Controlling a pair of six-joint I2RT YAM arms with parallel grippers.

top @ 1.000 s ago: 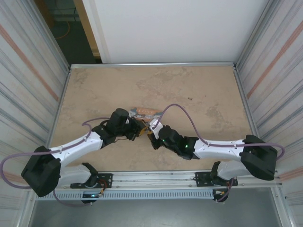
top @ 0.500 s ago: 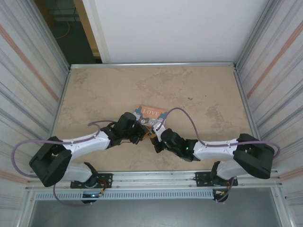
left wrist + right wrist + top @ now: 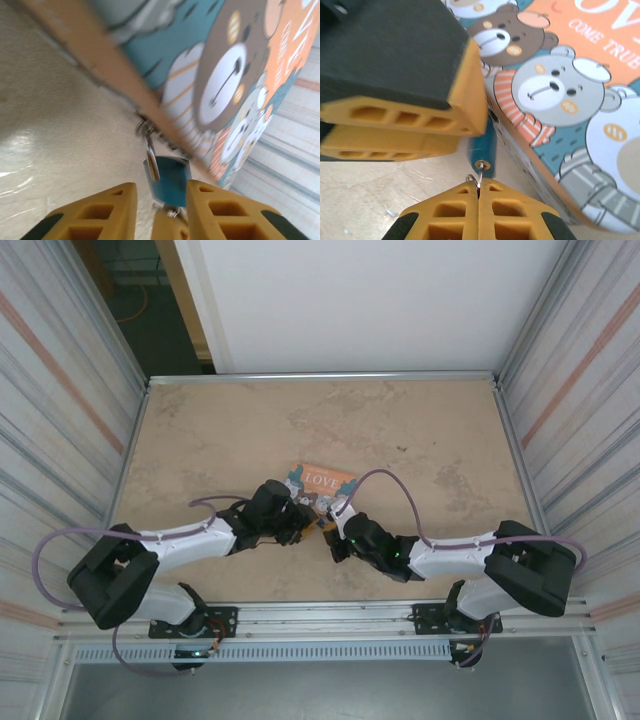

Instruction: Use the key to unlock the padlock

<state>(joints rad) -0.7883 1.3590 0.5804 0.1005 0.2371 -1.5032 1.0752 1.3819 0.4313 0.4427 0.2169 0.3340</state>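
Two yellow fingers of the left gripper (image 3: 161, 189) stand parted at the bottom of its wrist view. The teal padlock (image 3: 169, 177) sits between their tips, with a sliver of daylight on its left side. The right gripper (image 3: 479, 189), low in its own view, is pressed tight, pinching the thin key (image 3: 480, 173), whose tip rests against the padlock's body. The padlock's metal loop reaches the near edge of the cartoon-bear tin (image 3: 570, 95), up and to the right. Seen from overhead, both arms meet just below centre on the tan table (image 3: 420, 430).
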